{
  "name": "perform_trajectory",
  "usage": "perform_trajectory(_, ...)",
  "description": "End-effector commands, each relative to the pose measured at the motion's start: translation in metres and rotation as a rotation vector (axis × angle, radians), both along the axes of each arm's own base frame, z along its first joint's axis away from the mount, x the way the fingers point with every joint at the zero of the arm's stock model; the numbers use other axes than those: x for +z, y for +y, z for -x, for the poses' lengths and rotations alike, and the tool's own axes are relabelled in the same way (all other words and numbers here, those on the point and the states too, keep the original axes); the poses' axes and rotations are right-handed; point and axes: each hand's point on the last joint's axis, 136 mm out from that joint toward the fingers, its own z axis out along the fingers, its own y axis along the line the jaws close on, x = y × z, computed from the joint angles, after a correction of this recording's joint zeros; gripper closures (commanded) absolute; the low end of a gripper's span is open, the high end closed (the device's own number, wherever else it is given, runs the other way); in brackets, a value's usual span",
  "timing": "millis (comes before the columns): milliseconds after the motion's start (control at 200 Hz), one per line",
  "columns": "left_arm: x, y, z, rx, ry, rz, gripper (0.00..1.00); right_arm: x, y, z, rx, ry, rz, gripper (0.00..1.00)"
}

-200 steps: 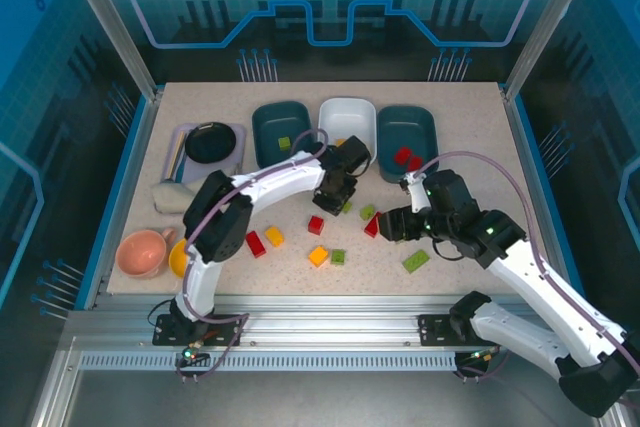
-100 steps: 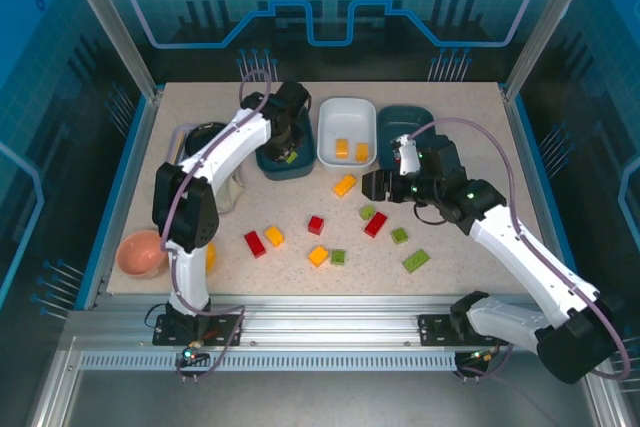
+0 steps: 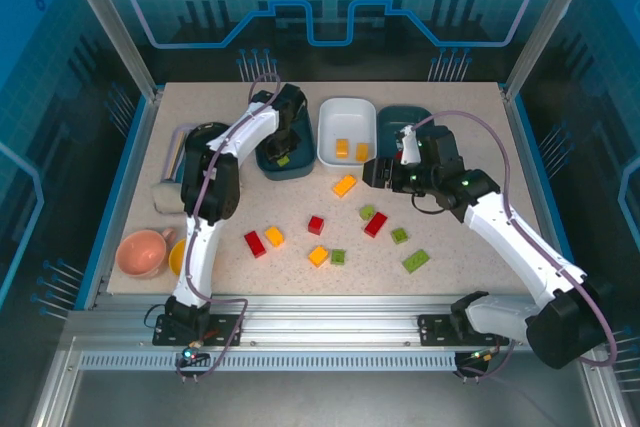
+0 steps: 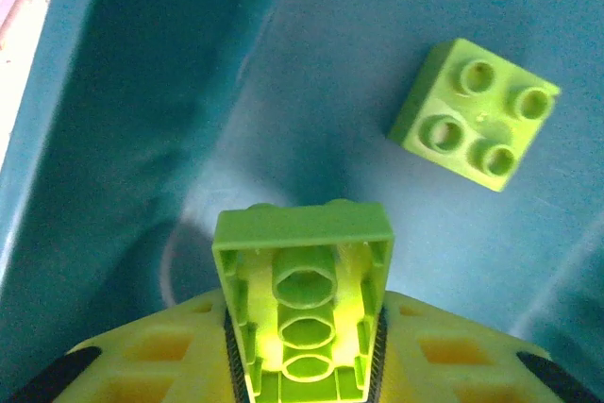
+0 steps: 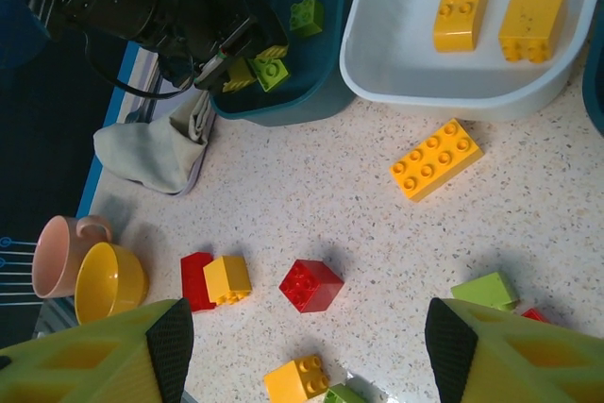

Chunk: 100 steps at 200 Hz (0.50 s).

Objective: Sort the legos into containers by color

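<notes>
While pinching the light-green plastic brick (image 4: 302, 233) in the left gripper (image 4: 302, 365), release low inside the dark-teal plastic tray (image 4: 123, 139), short of the two-o'clock green brick (image 4: 475, 112).

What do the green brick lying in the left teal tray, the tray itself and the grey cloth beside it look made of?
Green brick: moulded plastic, glossy; crisp studs with soft highlights.
Teal tray: smooth plastic, probably, with a blurred sheen on its floor.
Grey cloth: soft matte fabric, it seems; it slumps in folds.
</notes>
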Motion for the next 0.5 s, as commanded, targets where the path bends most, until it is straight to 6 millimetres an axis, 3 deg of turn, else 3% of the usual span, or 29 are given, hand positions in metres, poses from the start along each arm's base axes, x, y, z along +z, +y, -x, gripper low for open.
perform_trajectory(0, 0.003, 0.005, -0.002, -0.028, 0.016, -0.010, 0.58, -0.011, -0.010, -0.003, -0.039, 0.067, 0.047, 0.31)
perform_trajectory(80, 0.007, 0.003, -0.002, -0.032, 0.013, 0.000, 0.47, -0.026, -0.017, -0.002, -0.076, 0.117, 0.104, 0.32)
perform_trajectory(200, 0.027, -0.004, -0.006, -0.047, -0.034, 0.027, 0.38, -0.041, -0.014, -0.003, -0.090, 0.142, 0.157, 0.33)
perform_trajectory(370, 0.084, -0.017, -0.010, -0.094, -0.161, 0.076, 0.34, -0.062, 0.012, -0.011, -0.092, 0.143, 0.287, 0.33)
perform_trajectory(495, 0.130, -0.029, 0.005, -0.158, -0.262, 0.129, 0.30, -0.084, 0.036, -0.020, -0.146, 0.177, 0.375, 0.30)
